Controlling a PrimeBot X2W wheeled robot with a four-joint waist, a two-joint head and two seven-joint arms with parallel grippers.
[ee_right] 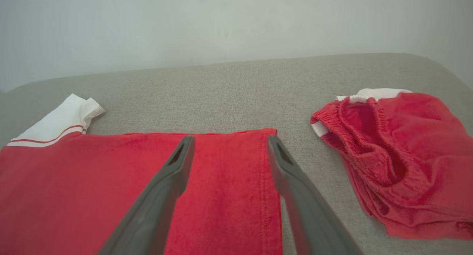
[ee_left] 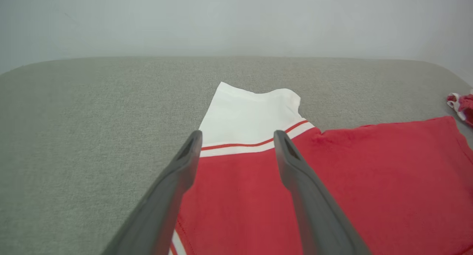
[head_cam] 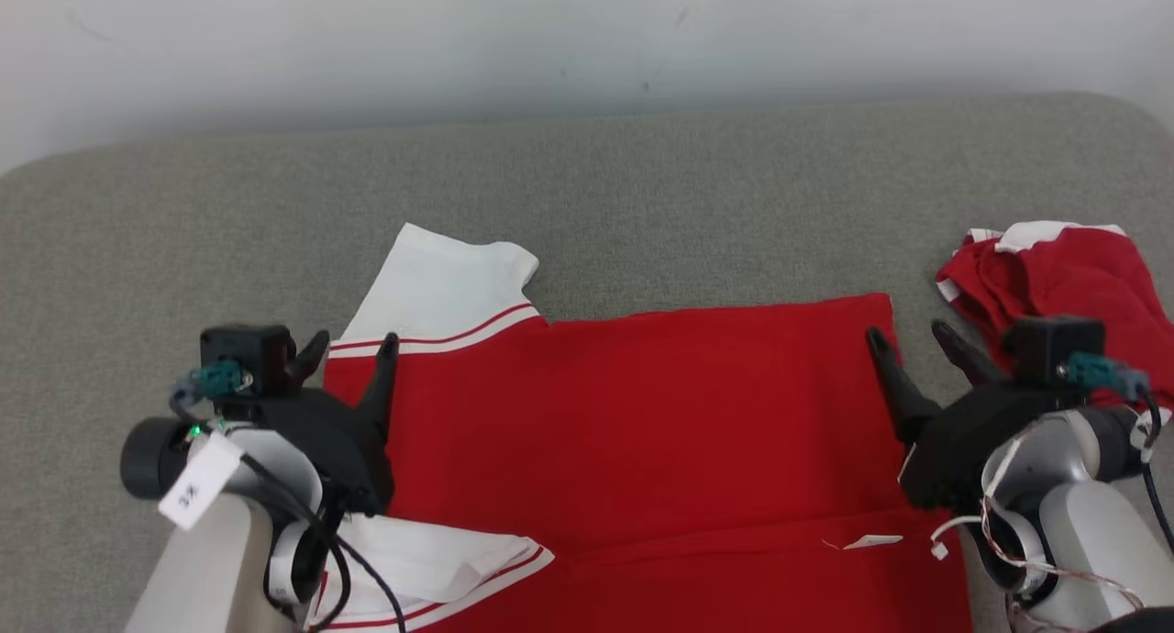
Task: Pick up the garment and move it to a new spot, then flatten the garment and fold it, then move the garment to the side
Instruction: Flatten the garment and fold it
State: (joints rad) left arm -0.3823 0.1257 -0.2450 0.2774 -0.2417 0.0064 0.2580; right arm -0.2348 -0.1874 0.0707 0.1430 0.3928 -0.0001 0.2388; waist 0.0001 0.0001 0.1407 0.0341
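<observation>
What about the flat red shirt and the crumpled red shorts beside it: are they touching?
Apart. The right wrist view shows a strip of bare grey surface between the shirt and the shorts.

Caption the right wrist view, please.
Open right gripper over the hem of the red shirt; crumpled red shorts lie apart beside it.

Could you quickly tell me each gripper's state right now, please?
Left gripper: jaws open, holding nothing, at the sleeve end of the red shirt.
Right gripper: jaws open, holding nothing, at its hem.
</observation>
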